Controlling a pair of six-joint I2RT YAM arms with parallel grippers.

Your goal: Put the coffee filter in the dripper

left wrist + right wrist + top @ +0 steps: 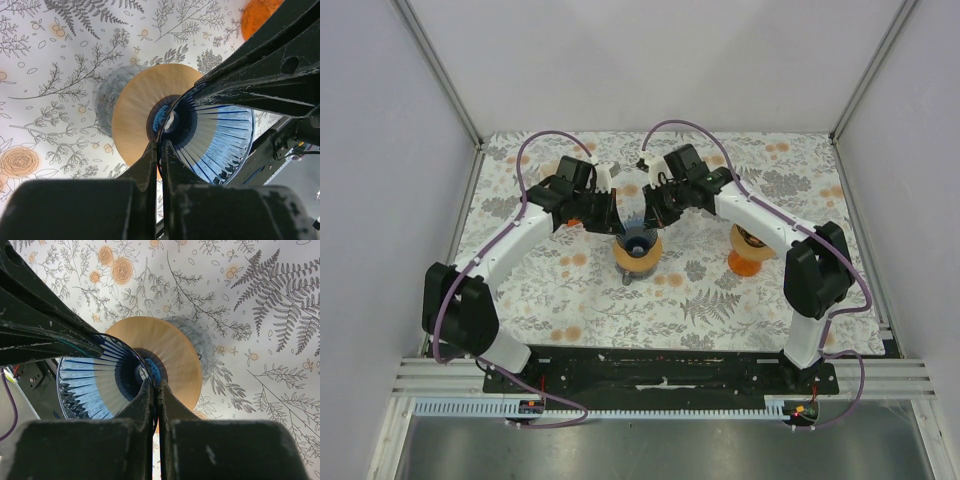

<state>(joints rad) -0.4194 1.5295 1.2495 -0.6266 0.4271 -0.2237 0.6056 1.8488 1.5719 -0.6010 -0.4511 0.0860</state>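
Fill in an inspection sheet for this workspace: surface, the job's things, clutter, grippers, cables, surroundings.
Surface: floral-print cloth covering the table.
Job's things: dripper, a wooden collar with a dark centre, mid-table; coffee filter, a see-through blue ribbed cone, over the dripper.
Clutter: orange object partly under the right arm; another orange piece beneath the left arm.
Grippers: left gripper and right gripper both shut on the coffee filter's rim, from opposite sides.
Cables: purple cable looping along each arm.
Surroundings: white walls with metal frame posts.
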